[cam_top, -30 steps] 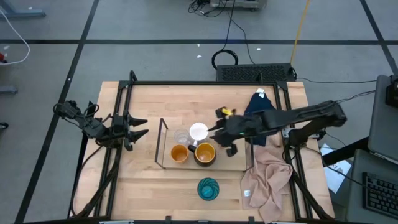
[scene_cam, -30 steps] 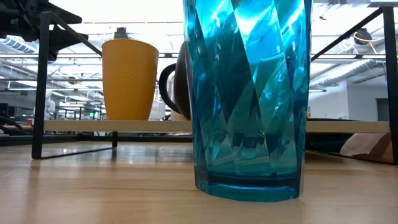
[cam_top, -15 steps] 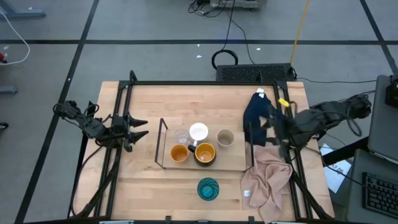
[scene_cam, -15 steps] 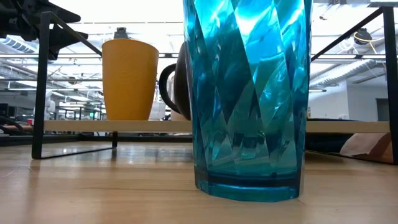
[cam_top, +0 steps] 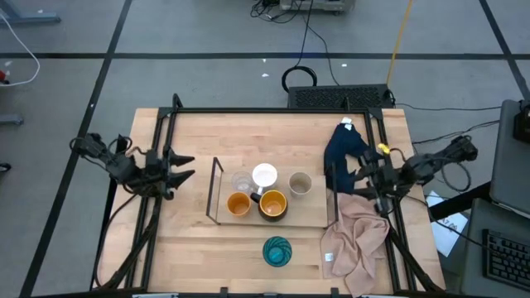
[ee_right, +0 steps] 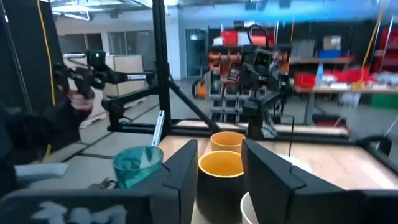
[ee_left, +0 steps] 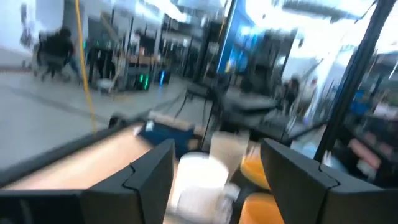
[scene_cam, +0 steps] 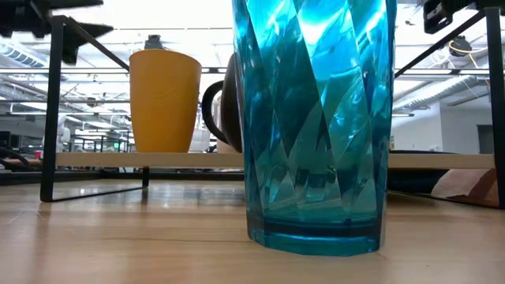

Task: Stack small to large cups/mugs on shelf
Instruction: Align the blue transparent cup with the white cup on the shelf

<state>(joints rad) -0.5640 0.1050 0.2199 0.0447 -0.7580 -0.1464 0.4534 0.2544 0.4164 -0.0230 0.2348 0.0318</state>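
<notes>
On the light-wood shelf (cam_top: 316, 213) stand five vessels: the clear glass (cam_top: 241, 181), the white mug (cam_top: 264, 175), the orange cup (cam_top: 238, 204), the dark mug with yellow inside (cam_top: 272, 204) and the beige-grey cup (cam_top: 300, 183). The teal patterned cup (cam_top: 277, 250) stands upright on the tabletop in front of the shelf and fills the low view (scene_cam: 316, 118). My left gripper (cam_top: 190, 168) hovers open to the left of the shelf. My right gripper (cam_top: 348, 180) is open to the right of the shelf, above the cloths.
A dark blue cloth (cam_top: 344, 149) and a pinkish cloth (cam_top: 358, 238) lie along the table's right side. Black frame posts rise at the table's corners (cam_top: 175, 103). Bare tabletop shows between the left gripper and the shelf's wire end (cam_top: 217, 192).
My right gripper has drawn back from over the shelf toward the table's right edge, and the beige-grey cup now stands uncovered on the shelf. My left gripper has risen a little. The cups have not moved.
</notes>
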